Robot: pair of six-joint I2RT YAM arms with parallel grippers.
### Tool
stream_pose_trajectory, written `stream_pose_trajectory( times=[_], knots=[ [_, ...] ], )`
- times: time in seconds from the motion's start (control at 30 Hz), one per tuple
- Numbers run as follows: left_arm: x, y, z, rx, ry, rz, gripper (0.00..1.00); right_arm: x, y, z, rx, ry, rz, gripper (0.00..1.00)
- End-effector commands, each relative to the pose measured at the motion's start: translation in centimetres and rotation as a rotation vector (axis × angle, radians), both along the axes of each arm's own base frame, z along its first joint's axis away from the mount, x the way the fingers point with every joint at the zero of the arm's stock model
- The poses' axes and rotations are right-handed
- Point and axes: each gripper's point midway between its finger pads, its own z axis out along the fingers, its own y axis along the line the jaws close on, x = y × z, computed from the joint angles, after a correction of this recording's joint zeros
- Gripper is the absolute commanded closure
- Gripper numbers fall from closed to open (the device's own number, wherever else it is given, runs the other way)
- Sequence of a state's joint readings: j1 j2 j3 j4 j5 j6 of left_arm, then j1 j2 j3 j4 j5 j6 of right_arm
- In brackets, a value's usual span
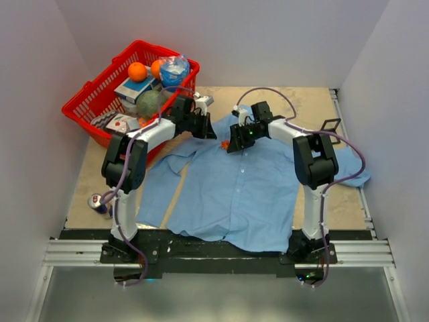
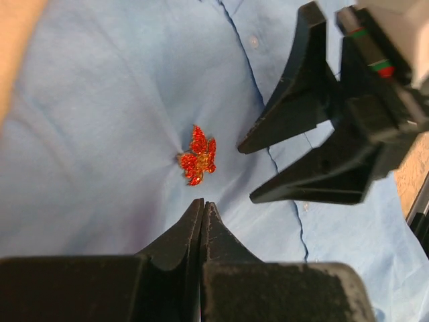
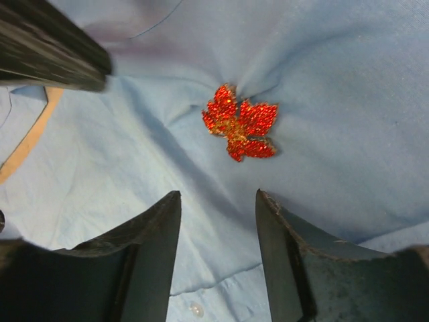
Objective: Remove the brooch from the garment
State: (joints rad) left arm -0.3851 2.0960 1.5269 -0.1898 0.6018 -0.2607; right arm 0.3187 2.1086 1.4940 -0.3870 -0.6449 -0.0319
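Observation:
The garment (image 1: pixel 248 191), a light blue button-up shirt, lies spread on the table. The brooch (image 2: pixel 198 155), a small glittery red-orange leaf-like ornament, is pinned near the collar and puckers the cloth; it also shows in the right wrist view (image 3: pixel 239 123) and as a speck in the top view (image 1: pixel 224 143). My left gripper (image 2: pixel 203 202) is shut with nothing visible between its fingers, its tips just short of the brooch. My right gripper (image 3: pixel 218 194) is open and empty, its jaws a little short of the brooch on the opposite side. Both grippers (image 1: pixel 209 129) (image 1: pixel 231 143) hover close together over the shirt.
A red basket (image 1: pixel 80 107) at the back left holds oranges (image 1: pixel 137 71), a blue bag, a green ball and boxes. A drink can (image 1: pixel 99 203) lies at the left front. White walls enclose the table on three sides.

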Motion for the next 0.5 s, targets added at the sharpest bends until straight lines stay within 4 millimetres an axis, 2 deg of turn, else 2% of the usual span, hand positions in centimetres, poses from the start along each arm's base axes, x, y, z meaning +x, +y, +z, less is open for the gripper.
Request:
stream_pose_trajectory(
  times=[0.0, 0.1, 0.2, 0.47],
  knots=[
    [-0.3, 1.6, 0.2, 0.024, -0.028, 0.016, 1.0, 2.4, 0.9, 1.4, 0.032, -0.04, -0.045, 0.46],
    [-0.8, 1.8, -2.1, 0.077, -0.01, 0.009, 1.0, 3.4, 0.9, 0.8, 0.02, -0.033, -0.082, 0.43],
    [-0.5, 2.4, -3.6, 0.127, -0.009, 0.026, 1.0, 3.8, 1.1, 0.4, 0.021, -0.02, -0.097, 0.42],
    [0.2, 4.5, -6.5, 0.26, -0.003, 0.097, 1.0, 4.0, 2.0, -0.6, 0.073, 0.031, -0.133, 0.34]
  ],
)
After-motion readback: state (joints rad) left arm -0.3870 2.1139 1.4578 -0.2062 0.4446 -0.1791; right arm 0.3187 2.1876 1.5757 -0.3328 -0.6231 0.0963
